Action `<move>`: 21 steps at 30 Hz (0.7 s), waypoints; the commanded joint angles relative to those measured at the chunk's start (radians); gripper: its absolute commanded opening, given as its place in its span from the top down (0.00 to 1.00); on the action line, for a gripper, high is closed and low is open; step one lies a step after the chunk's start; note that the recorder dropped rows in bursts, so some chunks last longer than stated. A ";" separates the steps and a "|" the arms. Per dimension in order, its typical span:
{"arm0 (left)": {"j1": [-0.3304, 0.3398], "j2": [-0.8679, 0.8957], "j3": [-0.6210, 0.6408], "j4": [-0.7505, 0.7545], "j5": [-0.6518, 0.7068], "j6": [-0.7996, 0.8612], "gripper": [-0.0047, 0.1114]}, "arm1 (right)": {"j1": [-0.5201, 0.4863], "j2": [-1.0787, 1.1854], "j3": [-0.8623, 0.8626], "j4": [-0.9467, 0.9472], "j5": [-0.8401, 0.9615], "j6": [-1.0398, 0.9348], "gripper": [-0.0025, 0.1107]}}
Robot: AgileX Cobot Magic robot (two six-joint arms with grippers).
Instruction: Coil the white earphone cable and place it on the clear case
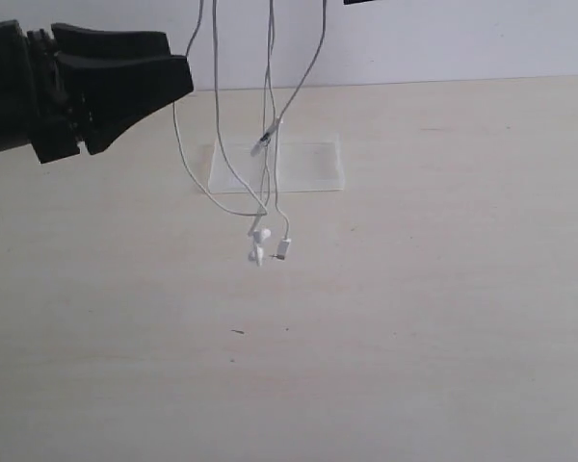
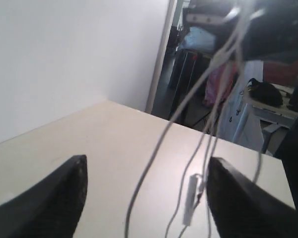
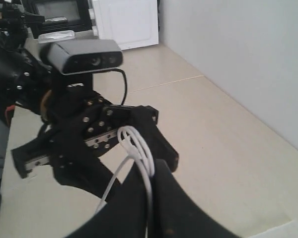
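The white earphone cable hangs in several strands from above the exterior view's top edge. Its earbuds and plug dangle just over the table, in front of the clear case, which lies flat further back. The inline remote hangs in front of the case. My right gripper is shut on looped cable and sits above the exterior frame. My left gripper is open at the upper left, beside the strands. In its wrist view, my left gripper has strands and the remote between its wide-apart fingers, untouched.
The pale wooden table runs back to a white wall. A small dark speck lies on the tabletop nearer the front. The left arm and its camera fill much of the right wrist view.
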 commanded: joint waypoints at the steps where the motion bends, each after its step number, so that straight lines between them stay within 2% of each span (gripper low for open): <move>1: 0.013 0.046 -0.020 0.056 -0.024 0.012 0.39 | -0.002 0.009 -0.022 0.006 -0.054 -0.002 0.98; 16: 0.011 0.021 -0.020 0.136 -0.024 0.100 0.39 | -0.002 0.015 -0.022 0.006 -0.035 -0.004 0.98; 21: -0.028 0.021 -0.020 0.136 -0.024 0.114 0.39 | 0.000 0.060 -0.022 0.006 -0.037 -0.004 0.98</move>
